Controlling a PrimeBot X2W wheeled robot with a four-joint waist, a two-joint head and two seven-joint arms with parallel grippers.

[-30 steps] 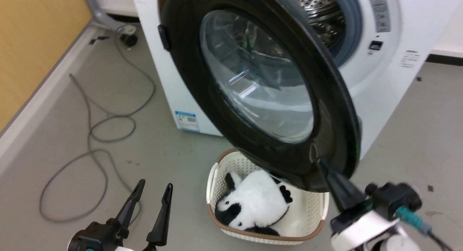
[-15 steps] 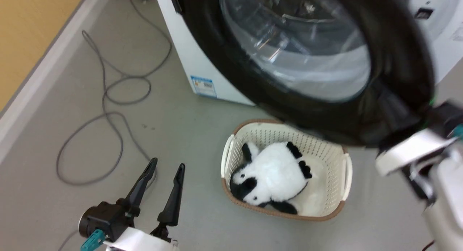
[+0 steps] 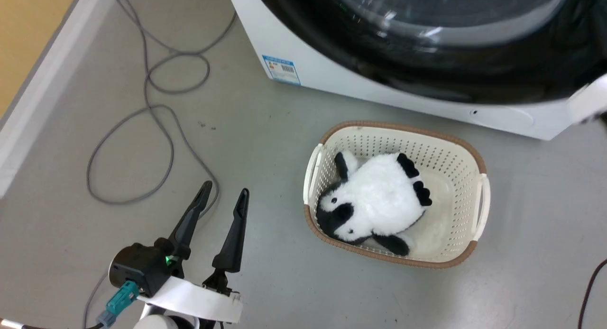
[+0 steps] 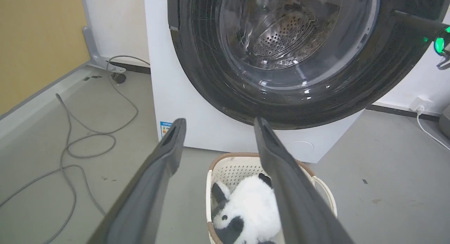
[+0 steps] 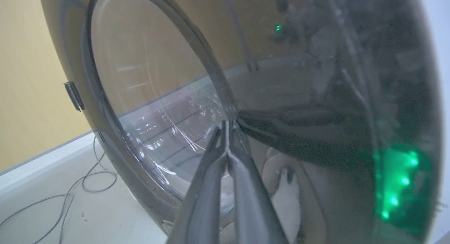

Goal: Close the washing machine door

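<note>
The large round washing machine door (image 4: 197, 61), glossy black rim around a bulging clear glass centre, still stands partly open at the front of the big white washing machine (image 3: 379, 89). It has not latched yet. The right claw (image 5: 227, 131) has its two dark fingers pressed together with nothing between them, the tips against the rim just beside the glass on the door's right, free side.

The push probably works best square to the machine's front and steady until the latch catches. It should stay on the rim and off the glass, because the slick surface could let the tips skid.

The left claw (image 3: 225, 188) hovers at the near left, spread wide and empty, well apart from the door.

On the smooth grey floor (image 3: 265, 130), a cream perforated plastic basket with a brown rim (image 3: 450, 153) sits just in front of the machine and holds a black-and-white plush panda (image 3: 379, 196). A loose grey cable (image 3: 163, 130) loops at the left, towards a yellow wall (image 4: 38, 43).
</note>
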